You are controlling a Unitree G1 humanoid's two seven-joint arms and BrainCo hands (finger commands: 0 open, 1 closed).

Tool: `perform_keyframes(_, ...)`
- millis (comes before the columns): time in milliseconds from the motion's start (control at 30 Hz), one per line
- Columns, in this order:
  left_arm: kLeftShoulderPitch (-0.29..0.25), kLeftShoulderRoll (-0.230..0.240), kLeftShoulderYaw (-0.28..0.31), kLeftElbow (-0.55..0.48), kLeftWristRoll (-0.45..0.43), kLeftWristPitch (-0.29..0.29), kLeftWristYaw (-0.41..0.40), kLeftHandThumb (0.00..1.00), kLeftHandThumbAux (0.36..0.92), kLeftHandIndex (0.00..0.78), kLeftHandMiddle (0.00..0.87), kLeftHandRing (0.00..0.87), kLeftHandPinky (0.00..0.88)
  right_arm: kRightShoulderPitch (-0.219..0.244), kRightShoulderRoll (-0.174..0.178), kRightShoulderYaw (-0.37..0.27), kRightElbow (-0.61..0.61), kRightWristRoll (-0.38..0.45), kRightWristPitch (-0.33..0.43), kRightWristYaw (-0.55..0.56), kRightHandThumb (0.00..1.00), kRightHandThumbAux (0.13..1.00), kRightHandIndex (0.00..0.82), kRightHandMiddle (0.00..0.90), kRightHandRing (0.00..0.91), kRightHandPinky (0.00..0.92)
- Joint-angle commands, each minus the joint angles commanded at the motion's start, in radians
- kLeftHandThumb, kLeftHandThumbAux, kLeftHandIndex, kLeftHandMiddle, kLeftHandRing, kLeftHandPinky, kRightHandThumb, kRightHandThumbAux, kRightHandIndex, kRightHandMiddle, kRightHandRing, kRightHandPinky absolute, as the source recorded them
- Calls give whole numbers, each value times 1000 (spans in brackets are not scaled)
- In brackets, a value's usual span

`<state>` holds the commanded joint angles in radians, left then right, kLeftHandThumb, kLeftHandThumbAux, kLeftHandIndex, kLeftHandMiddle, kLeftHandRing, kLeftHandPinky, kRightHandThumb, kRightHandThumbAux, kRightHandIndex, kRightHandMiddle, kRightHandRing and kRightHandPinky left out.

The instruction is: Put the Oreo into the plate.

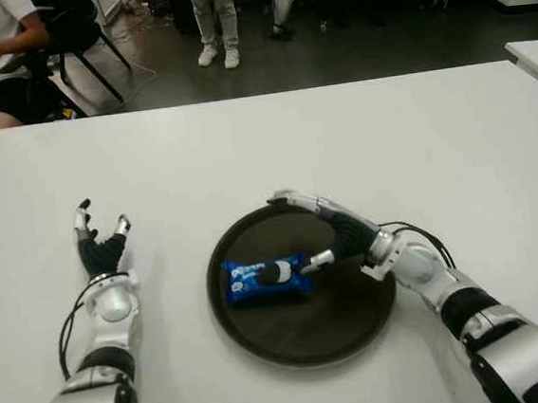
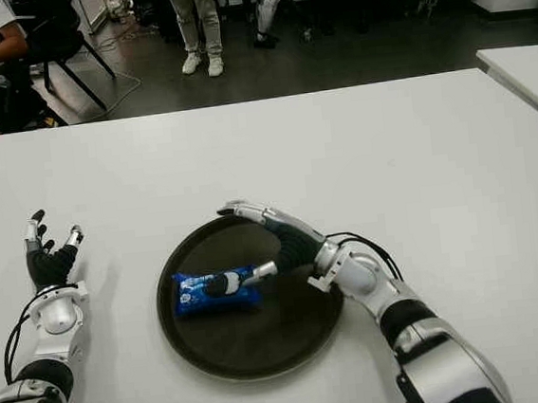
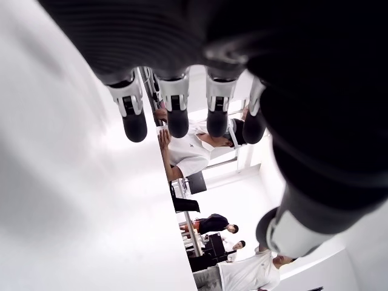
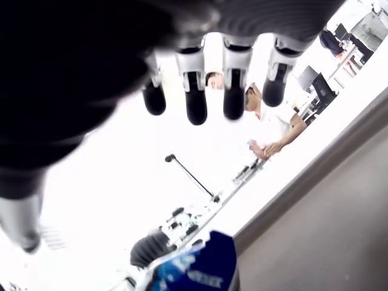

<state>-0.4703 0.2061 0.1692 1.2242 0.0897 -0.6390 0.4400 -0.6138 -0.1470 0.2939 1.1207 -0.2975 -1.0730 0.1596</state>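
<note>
A white table point(image 1: 272, 134) fills my view, with a dark floor and people's legs beyond its far edge. The Oreo point(image 1: 264, 279) pack lies flat inside the dark round plate point(image 1: 358, 331), on its left half. My right hand point(image 1: 334, 233) reaches in over the plate from the right, fingers stretched out and holding nothing, thumb tip right beside the pack. My left hand point(image 1: 102, 244) shows left of the plate, well apart, fingers spread and empty.
</note>
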Motion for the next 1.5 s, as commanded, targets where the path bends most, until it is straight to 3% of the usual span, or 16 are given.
perform_keyframes(233,2,5,-6,0,12,4,15,0,750,45,48,26,24,6,-5,-25,10,2,-1,-26,0,518,0,0,0,1)
perform_keyframes(333,0,7,-2,5,8,12,14,0,746,43,47,26,28,13,7,-78,-26,78,-16,-15,0,515,0,0,0,0)
perform_keyframes(433,-1,8,-1,6,7,14,12,0,745,43,48,26,30,11,15,-95,-34,100,-11,-1,0,507,0,0,0,0)
perform_keyframes(567,0,14,-3,8,11,17,8,0,743,43,51,26,31,-40,8,-159,-19,172,22,17,0,484,0,0,0,0)
perform_keyframes(633,1,15,-6,3,15,13,10,0,745,44,52,26,30,-33,12,-171,-27,165,29,-15,0,481,0,0,0,0)
perform_keyframes(933,5,13,-2,-21,9,-23,4,0,773,39,46,22,23,-47,-34,-264,-20,175,97,-117,0,469,0,0,0,0)
perform_keyframes(1100,8,14,10,-33,-10,-44,-27,0,785,33,42,20,22,-50,-10,-315,-15,208,171,-167,0,451,0,0,0,0)
perform_keyframes(1267,13,16,14,-48,-19,-62,-45,0,793,29,44,19,18,-16,-49,-321,-27,156,166,-258,0,453,0,0,0,0)
perform_keyframes(1367,15,17,16,-57,-21,-66,-51,0,797,29,45,17,13,-13,-65,-312,-31,112,168,-321,0,464,0,0,0,0)
perform_keyframes(1500,16,20,16,-66,-22,-67,-55,0,802,32,48,20,11,-25,-89,-326,-5,117,185,-340,0,485,0,0,0,0)
